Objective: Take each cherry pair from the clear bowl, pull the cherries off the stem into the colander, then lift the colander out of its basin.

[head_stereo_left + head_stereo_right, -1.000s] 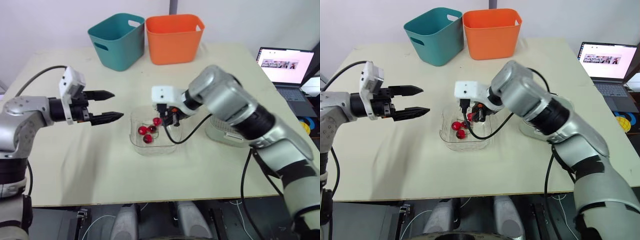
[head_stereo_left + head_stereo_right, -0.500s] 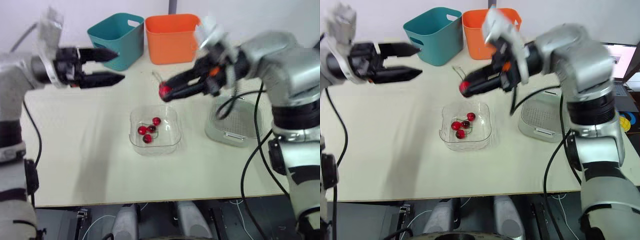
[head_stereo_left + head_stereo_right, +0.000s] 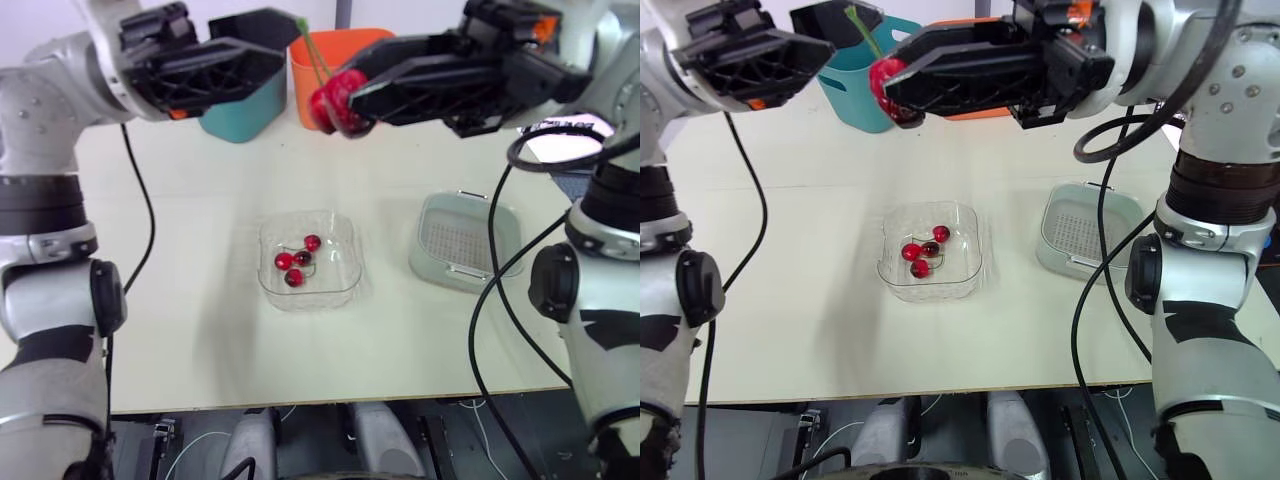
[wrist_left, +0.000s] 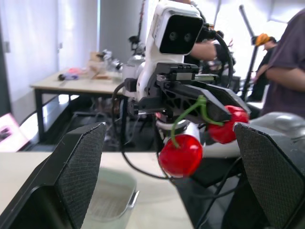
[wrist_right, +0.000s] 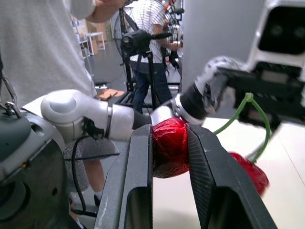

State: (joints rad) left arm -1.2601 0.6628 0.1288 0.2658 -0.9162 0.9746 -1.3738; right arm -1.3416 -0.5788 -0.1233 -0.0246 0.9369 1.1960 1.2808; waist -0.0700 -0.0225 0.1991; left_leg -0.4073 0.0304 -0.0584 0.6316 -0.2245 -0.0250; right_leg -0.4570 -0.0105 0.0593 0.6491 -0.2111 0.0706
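The right gripper (image 3: 350,100) is closed on one cherry of the cherry pair (image 4: 181,155), high in the air and well apart from the clear bowl (image 3: 342,285) on the table. The left gripper (image 3: 290,38) stands open just beside it. The fruit looks light, soft and smooth, so a hard squeeze may bruise it; I think the left gripper should take the thin stem (image 4: 188,112) near its fork.

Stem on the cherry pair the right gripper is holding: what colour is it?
Green; the stem shows best in the left wrist view.
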